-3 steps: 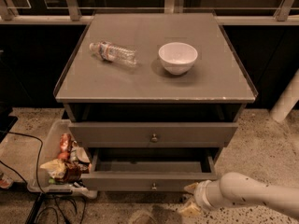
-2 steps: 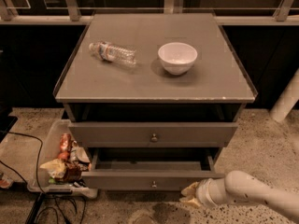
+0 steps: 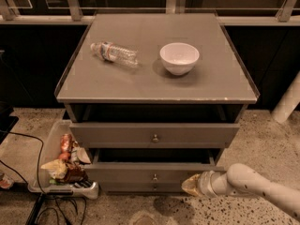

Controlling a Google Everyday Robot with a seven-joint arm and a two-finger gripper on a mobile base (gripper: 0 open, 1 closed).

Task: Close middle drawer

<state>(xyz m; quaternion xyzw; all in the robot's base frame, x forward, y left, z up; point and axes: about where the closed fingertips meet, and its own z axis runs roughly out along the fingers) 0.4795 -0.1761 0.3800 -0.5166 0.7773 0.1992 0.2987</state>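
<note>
The middle drawer [image 3: 122,172] is a wide grey-brown front with a small round knob [image 3: 154,176]. It stands pulled out, with a dark gap above it. The uppermost drawer front [image 3: 112,135] sits above it, also out a little. The lowest drawer is mostly hidden beneath. My gripper [image 3: 190,185], at the end of a white arm [image 3: 248,184] coming from the lower right, is at the right part of the middle drawer's front, close to or touching it.
A plastic water bottle [image 3: 115,53] lies on the cabinet top next to a white bowl [image 3: 179,57]. A white tray [image 3: 44,156] with snack packs sits on the floor at the left, with cables [image 3: 47,210] in front. A white post [image 3: 288,102] stands at the right.
My gripper has moved a little forward and down, closer to the middle drawer's front. The drawer itself has moved partly in.
</note>
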